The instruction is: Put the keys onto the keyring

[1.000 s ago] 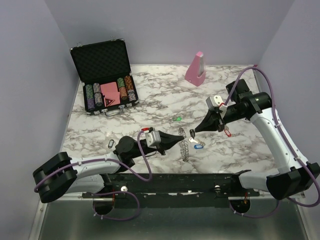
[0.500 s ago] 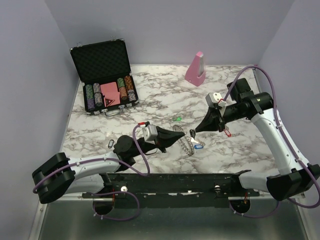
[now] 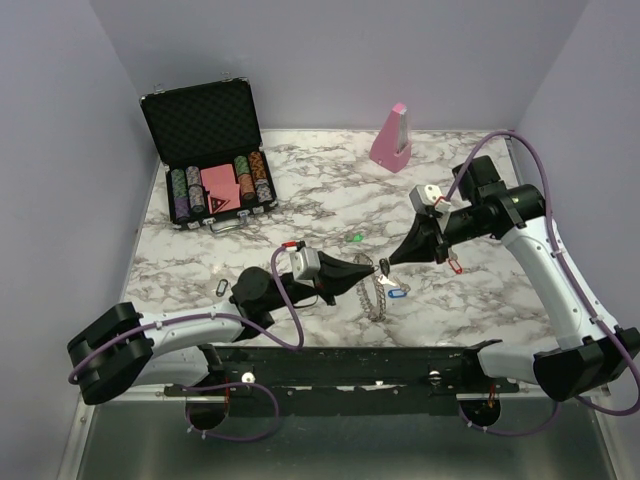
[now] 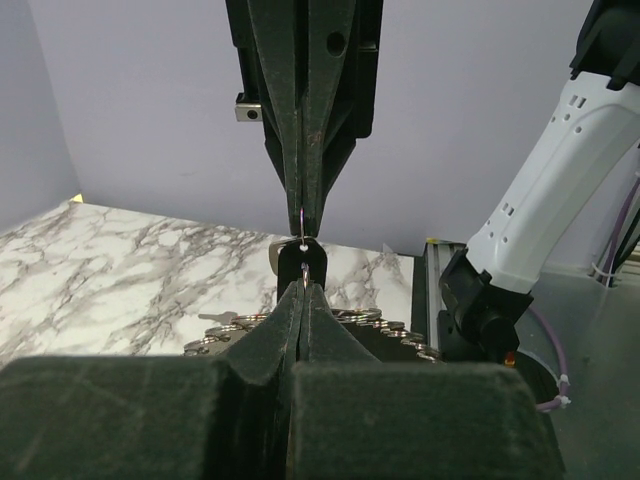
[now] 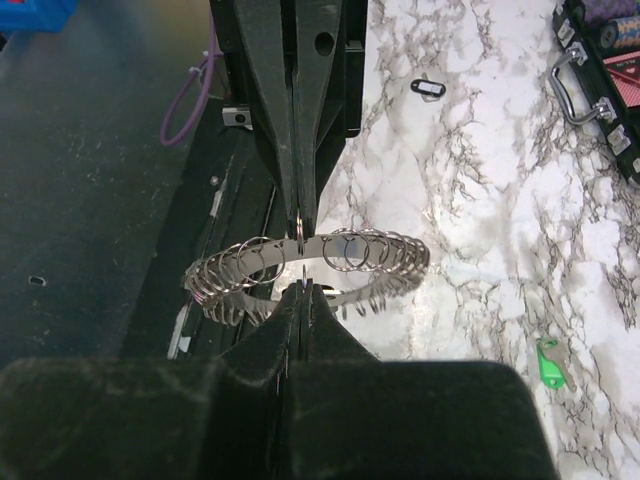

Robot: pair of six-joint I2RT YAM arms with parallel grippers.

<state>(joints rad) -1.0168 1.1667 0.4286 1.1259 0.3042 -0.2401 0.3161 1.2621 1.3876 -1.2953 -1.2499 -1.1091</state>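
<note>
Veined marble tabletop (image 3: 480, 300); left tool (image 3: 372, 270) tight on looped grey keyring (image 5: 400, 255), right tool (image 3: 392, 262) likewise on black-headed key (image 4: 290, 268).

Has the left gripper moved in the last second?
Yes. The left gripper has moved slightly up the top view; the green key has stayed put. It now nearly meets the right gripper tip to tip.
</note>
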